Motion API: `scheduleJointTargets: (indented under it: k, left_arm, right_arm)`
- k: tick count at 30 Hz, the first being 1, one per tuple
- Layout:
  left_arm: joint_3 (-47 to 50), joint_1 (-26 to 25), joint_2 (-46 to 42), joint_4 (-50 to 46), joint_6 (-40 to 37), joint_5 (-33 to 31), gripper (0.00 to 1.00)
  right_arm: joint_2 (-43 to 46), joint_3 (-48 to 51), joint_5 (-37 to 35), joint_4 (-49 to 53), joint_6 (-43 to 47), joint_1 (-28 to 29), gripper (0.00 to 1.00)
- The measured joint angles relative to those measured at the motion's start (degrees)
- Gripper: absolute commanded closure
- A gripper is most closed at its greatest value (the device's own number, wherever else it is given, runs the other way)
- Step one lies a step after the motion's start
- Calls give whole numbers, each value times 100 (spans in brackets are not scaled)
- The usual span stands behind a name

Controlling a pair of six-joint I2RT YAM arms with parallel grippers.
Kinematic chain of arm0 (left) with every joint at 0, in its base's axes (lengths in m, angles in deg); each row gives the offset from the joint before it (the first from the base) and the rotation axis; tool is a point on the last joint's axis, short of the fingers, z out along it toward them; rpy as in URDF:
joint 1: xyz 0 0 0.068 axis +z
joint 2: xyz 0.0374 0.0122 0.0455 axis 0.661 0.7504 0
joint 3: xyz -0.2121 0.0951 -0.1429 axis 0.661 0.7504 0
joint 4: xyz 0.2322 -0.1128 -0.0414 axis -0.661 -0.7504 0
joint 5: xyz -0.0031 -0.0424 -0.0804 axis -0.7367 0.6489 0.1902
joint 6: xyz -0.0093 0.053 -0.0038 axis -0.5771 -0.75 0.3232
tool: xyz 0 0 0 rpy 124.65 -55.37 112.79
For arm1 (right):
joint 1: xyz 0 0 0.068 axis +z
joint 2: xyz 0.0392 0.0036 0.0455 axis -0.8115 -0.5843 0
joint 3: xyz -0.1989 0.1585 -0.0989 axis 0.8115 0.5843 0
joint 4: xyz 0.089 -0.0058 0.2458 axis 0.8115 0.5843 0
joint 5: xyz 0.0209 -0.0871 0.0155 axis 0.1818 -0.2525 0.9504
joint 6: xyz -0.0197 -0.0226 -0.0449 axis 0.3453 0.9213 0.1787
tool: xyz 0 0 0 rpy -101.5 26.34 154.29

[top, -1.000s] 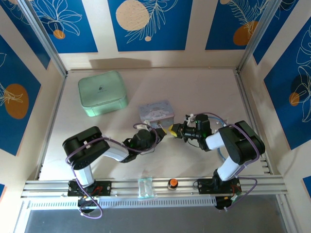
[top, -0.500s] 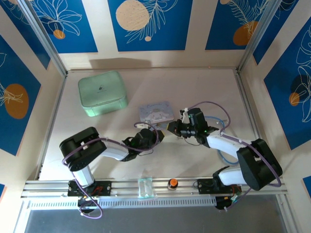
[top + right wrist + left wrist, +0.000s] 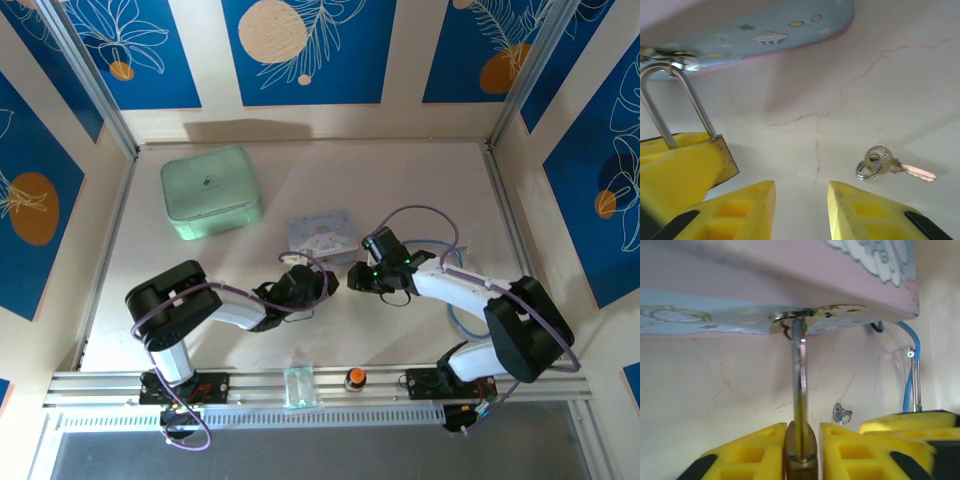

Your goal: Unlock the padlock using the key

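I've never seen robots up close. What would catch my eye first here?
Yellow fingers of the left gripper clamp a small brass padlock, its shackle hooked to the pale blue cartoon box in the middle of the table. Nearby, the tiny key lies loose before the open right gripper.

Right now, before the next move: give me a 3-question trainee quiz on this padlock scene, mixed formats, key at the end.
1. True or false: the key is inserted in the padlock.
2. Multiple choice: between the fingers of the right gripper is A) the key, B) the padlock, C) nothing.
3. Short answer: which gripper clamps the padlock's body?

Key:
1. False; it lies loose on the table.
2. C.
3. The left gripper.
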State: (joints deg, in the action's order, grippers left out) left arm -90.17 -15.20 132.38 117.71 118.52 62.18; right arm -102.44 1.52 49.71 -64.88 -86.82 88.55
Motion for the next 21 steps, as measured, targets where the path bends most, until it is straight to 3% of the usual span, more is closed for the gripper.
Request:
scheduleJointTargets:
  k: [3, 13, 21]
  left_arm:
    - [2, 4, -175, -151, -94, -33, 62]
    - [129, 4, -756, -334, -278, -133, 62]
    - [125, -26, -1097, -660, -573, -258, 63]
  right_arm:
    - [-308, -186, -247, 127, 98, 63, 67]
    - [-1154, -957, -1099, 531, 223, 374, 69]
    - [-1231, -916, -1405, 678, 223, 682, 75]
